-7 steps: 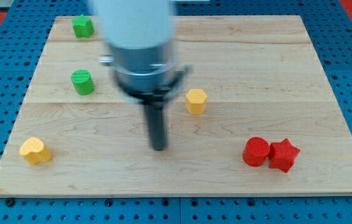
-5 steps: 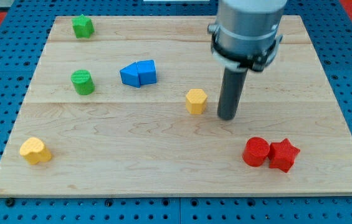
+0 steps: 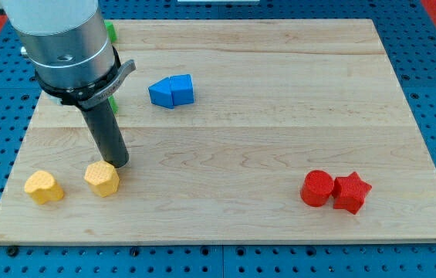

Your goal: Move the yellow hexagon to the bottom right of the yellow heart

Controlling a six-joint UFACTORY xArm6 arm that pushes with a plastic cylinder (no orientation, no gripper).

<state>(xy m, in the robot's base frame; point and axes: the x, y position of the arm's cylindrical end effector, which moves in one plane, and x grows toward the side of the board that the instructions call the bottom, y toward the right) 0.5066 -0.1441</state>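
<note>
The yellow hexagon [image 3: 103,179] lies near the view's bottom left on the wooden board [image 3: 279,100]. The yellow heart [image 3: 43,187] sits just to its left, with a small gap between them. My tip [image 3: 118,163] rests on the board touching the hexagon's upper right edge. The rod rises up and to the left into the grey arm body.
Two blue blocks [image 3: 171,90] lie joined together at the upper middle. A red cylinder [image 3: 317,188] and a red star [image 3: 351,191] sit together at the bottom right. Two green blocks are mostly hidden behind the arm at the upper left [image 3: 110,31].
My tip went from the hexagon's right side at mid-board to the bottom left. The yellow hexagon slid down and left with it, ending beside the yellow heart.
</note>
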